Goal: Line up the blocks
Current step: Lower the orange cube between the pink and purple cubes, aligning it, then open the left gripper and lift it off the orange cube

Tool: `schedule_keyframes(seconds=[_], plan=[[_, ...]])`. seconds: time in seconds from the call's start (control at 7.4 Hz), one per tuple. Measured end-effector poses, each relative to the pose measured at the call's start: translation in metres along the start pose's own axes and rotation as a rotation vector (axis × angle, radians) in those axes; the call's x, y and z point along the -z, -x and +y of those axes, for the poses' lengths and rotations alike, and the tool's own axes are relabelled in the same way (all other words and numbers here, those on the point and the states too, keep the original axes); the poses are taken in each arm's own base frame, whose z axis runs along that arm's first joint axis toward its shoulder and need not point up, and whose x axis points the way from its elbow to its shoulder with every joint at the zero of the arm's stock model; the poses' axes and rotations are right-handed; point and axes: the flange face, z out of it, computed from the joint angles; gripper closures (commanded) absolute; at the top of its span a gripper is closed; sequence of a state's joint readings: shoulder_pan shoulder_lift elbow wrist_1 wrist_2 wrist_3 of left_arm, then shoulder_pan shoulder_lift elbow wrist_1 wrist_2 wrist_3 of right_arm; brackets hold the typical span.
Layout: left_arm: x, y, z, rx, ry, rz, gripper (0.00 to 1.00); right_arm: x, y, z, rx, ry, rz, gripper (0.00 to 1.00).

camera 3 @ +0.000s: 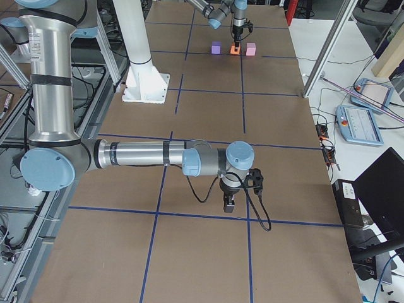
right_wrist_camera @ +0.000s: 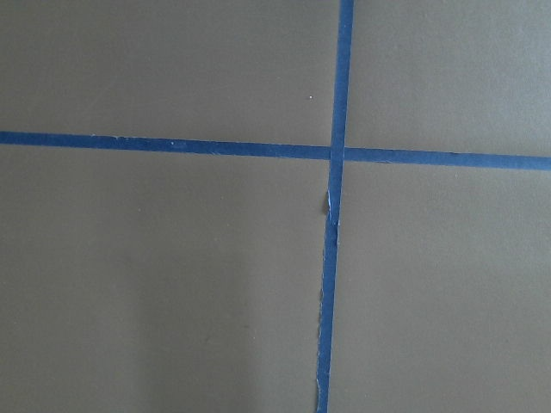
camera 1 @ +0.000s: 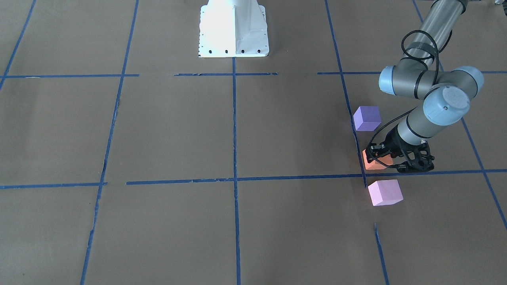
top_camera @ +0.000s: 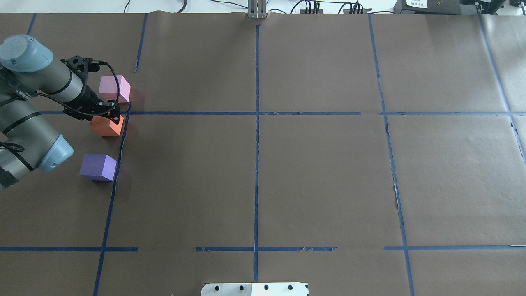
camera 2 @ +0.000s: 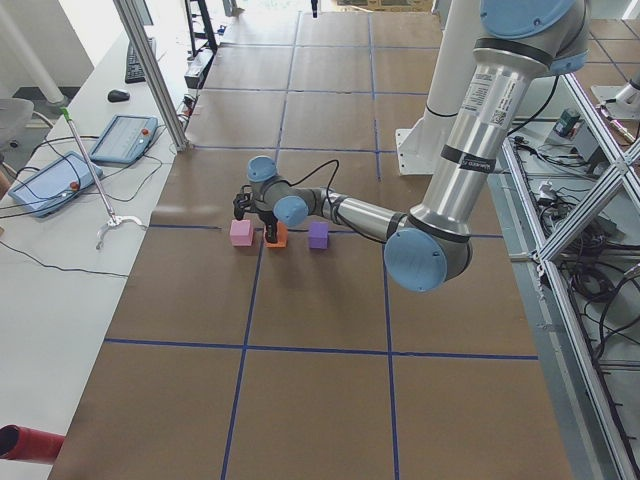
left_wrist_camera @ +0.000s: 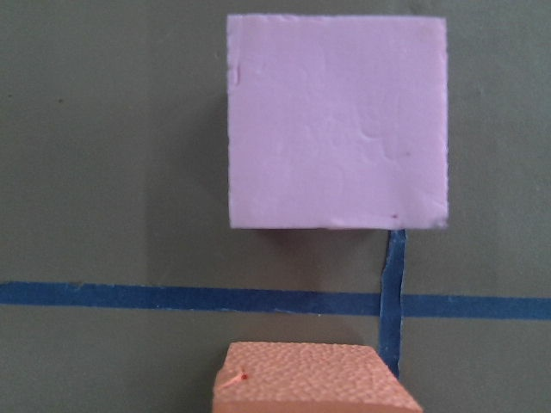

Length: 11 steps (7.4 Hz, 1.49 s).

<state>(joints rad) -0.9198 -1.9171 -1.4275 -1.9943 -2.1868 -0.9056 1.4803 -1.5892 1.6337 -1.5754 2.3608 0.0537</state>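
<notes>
Left wrist-mounted: I'm seeing pitted foam orange cube (left_wrist_camera: 306, 379) cut off at bottom, smoother pink cube (left_wrist_camera: 337, 120) square | left gripper (top_camera: 111, 116) covering orange cube, grip unclear | right gripper (camera 3: 230, 203) jaws unclear too

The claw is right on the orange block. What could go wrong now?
The left claw is down on the orange block, so pulling away might drag it out of the row. The pink block lies close beside it; a sideways slip could knock it. The arm joint hangs by the purple block and might bump it.
</notes>
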Motion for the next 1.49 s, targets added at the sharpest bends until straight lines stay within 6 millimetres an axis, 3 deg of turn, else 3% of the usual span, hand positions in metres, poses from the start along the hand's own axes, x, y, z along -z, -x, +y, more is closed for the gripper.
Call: schedule_keyframes(seconds=[0.54,1.08,1.35,1.49], plan=[[-0.001,0.003,0.001,-0.007,-0.005,0.000,0.00,0.000,0.000,0.000,0.001,-0.001,0.000,0.00],[0.019,0.003,0.007,-0.034,-0.039,0.020,0.00,0.000,0.000,0.000,0.001,-0.001,0.000,0.00],[0.045,-0.001,0.013,-0.040,-0.069,0.040,0.00,0.000,0.000,0.000,0.001,-0.001,0.000,0.00],[0.076,0.007,0.020,-0.025,-0.093,0.043,0.00,0.000,0.000,0.000,0.001,-0.001,0.000,0.00]])
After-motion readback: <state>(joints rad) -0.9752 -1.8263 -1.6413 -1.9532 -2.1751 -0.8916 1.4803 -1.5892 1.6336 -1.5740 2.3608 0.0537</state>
